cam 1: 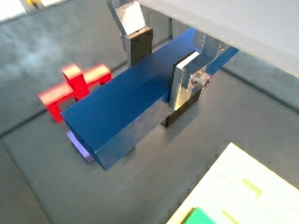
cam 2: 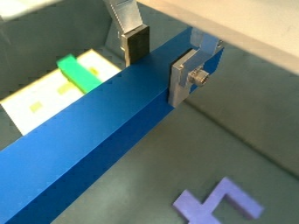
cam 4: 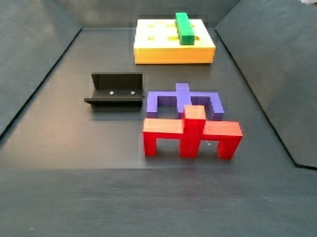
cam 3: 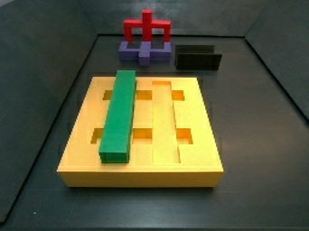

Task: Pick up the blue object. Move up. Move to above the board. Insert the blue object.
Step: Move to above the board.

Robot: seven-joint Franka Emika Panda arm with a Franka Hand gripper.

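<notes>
Gripping one blue object [cam 2: 93, 131] between its two silver fingers [cam 2: 187, 74], the gripper [cam 1: 163, 57] holds the bar in both wrist views. One yellow board [cam 3: 193, 158] carries one green bar [cam 3: 118, 115]; one purple block [cam 4: 183, 100] and one fixture [cam 4: 114, 90] sit well apart from it.

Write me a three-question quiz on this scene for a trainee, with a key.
1. True or false: the green bar lies in a groove of the board.
2. In both wrist views the gripper has its fingers clamped on: A the red cross piece, B the blue object, C nothing.
3. Fill in: in a side view the fixture stands beside the ____ block.

Key: 1 true. 2 B. 3 purple, the purple block.
</notes>
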